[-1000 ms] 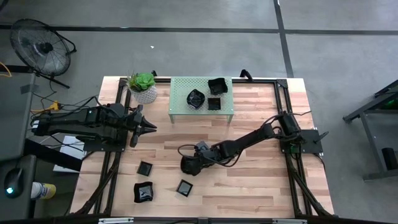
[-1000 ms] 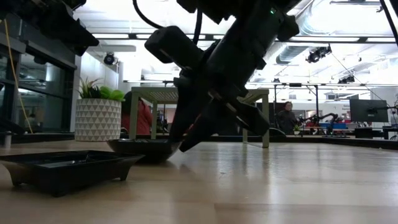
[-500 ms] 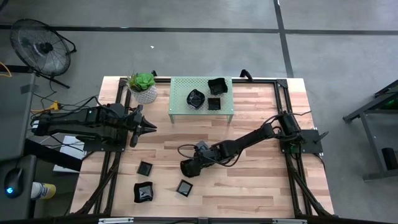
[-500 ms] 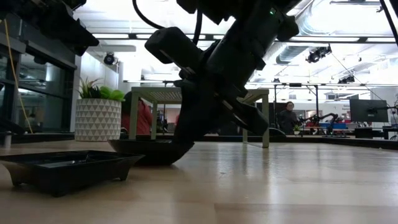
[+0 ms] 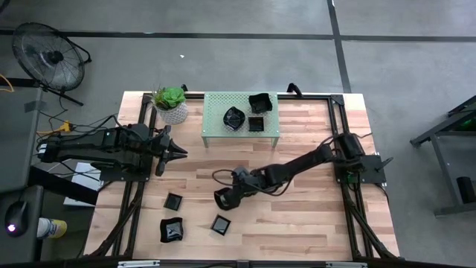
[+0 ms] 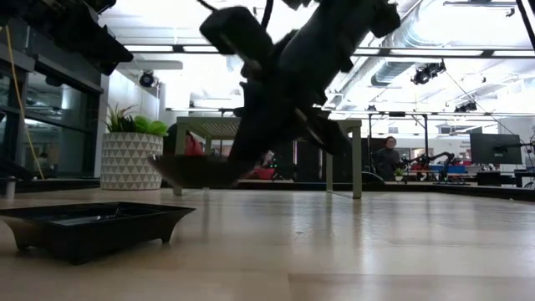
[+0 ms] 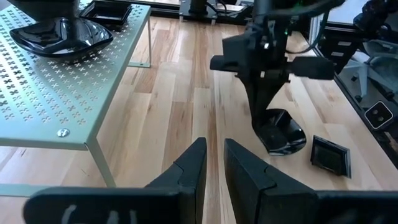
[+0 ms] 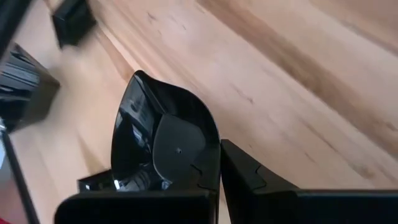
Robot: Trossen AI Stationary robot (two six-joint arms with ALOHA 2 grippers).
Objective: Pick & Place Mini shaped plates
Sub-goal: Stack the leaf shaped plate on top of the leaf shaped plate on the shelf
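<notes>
My right gripper [image 5: 230,193] is out over the middle of the table, shut on a rounded black dish [image 5: 222,199]. The low view shows this dish [image 6: 196,171] up in the air. Three more black plates lie flat near the table's near-left: a square one [image 5: 173,201], a wavy one [image 5: 172,229] and a square one [image 5: 220,224]. Three other plates [image 5: 234,117] sit on the green perforated stand [image 5: 216,134]. My left gripper [image 5: 178,152] waits at the table's left side, open by a narrow gap, touching nothing. My right gripper holds the rounded dish by its rim [image 8: 208,155], one finger [image 8: 180,149] inside the bowl and the other [image 8: 249,177] outside the wall. The fingers slant down from the table's right side. The dish is lifted clear of the table and hangs slightly tilted below the fingers.
A white-potted green plant [image 5: 171,104] stands at the far-left corner beside the stand. The low view has one plate [image 6: 92,226] close in the foreground. Bare wood lies across the table's right half and near edge. A fan [image 5: 48,56] stands on the floor beyond the table.
My right gripper has risen and carried the rounded dish with it. A second ago the dish sat on the table. Now it hangs clear above the wood, shifted slightly toward the table's left.
</notes>
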